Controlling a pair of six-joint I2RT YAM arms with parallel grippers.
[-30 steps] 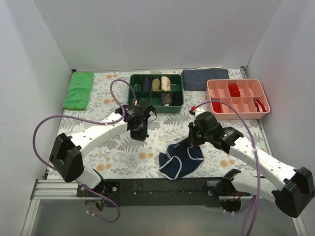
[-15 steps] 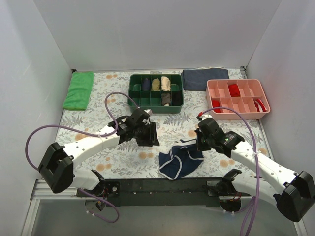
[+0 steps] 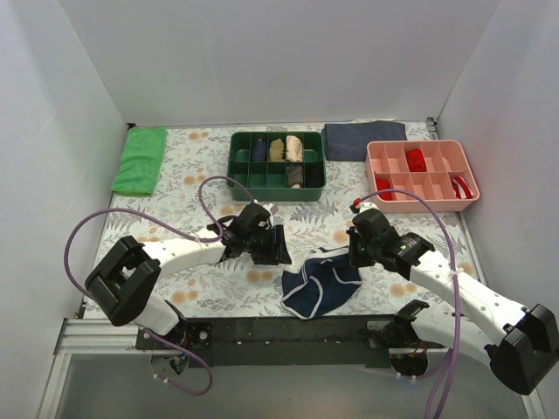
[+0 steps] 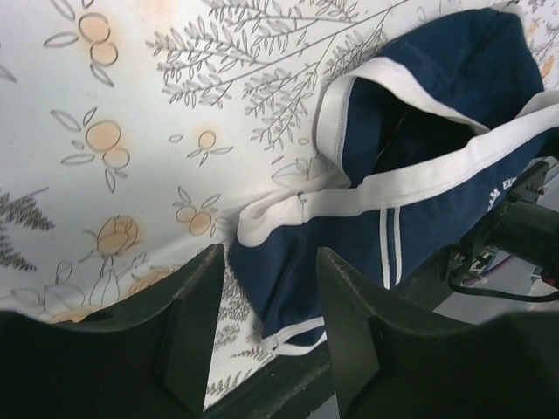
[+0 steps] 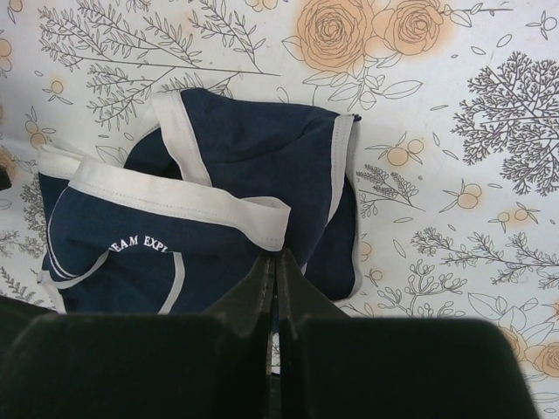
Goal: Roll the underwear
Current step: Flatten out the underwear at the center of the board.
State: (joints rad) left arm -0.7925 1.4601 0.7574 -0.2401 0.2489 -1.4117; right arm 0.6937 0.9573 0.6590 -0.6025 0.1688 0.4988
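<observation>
On the flowered table, the underwear lies crumpled by the near edge between the two arms, its long axis slanting from its near-left corner up toward the right gripper. That gripper is the closer one: its fingers are pressed together on the navy fabric just below the white waistband, seemingly pinching it. The left gripper hovers just beside the garment's far-left side, fingers spread and empty, so the loose waistband end lies to its right and slightly nearer the bases
</observation>
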